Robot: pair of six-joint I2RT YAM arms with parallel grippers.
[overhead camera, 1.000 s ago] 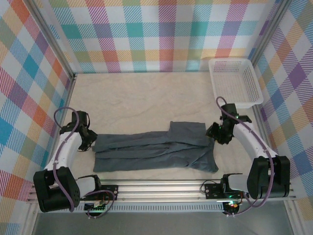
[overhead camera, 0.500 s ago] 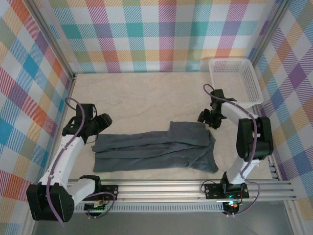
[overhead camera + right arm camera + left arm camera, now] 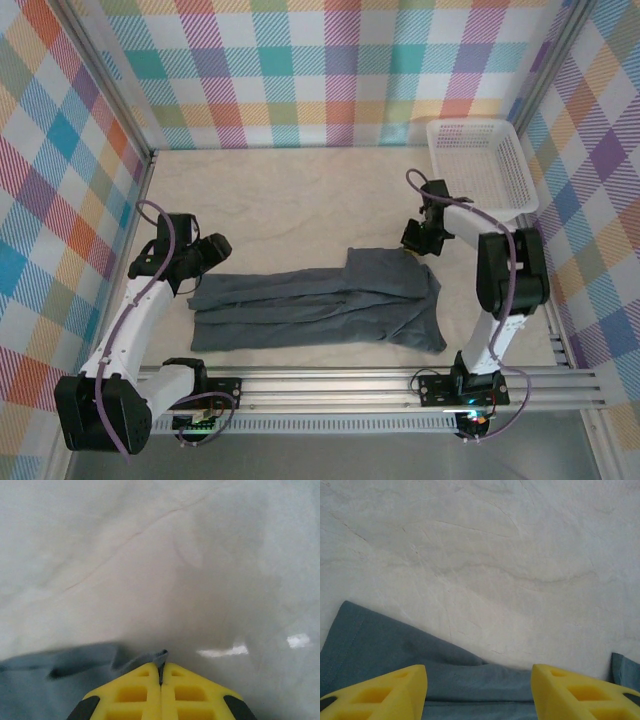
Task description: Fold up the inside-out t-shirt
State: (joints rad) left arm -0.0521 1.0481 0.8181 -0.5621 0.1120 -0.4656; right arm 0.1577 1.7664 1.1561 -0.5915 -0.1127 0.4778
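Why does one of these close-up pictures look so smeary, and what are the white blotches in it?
Right wrist view: soft and smeared. The t-shirt edge is blurred, and two bright white patches, likely glare, sit on the table cover, yet the yellow fingers are crisp. Left wrist view: sharp, with the cover's creases clear. Top view: even light, no glare.

Looking down past the left gripper (image 3: 477, 682), its two yellow fingers (image 3: 380, 692) sit in the bottom corners, set wide apart with nothing between them. Under that gap lies the inside-out t-shirt (image 3: 395, 640), slate-grey and flat, its stitched edge running up the left side to a corner. A second sliver of the same grey fabric pokes in at the lower right edge. Beyond it stretches the pale, creased table covering (image 3: 495, 555), bare and wrinkled.
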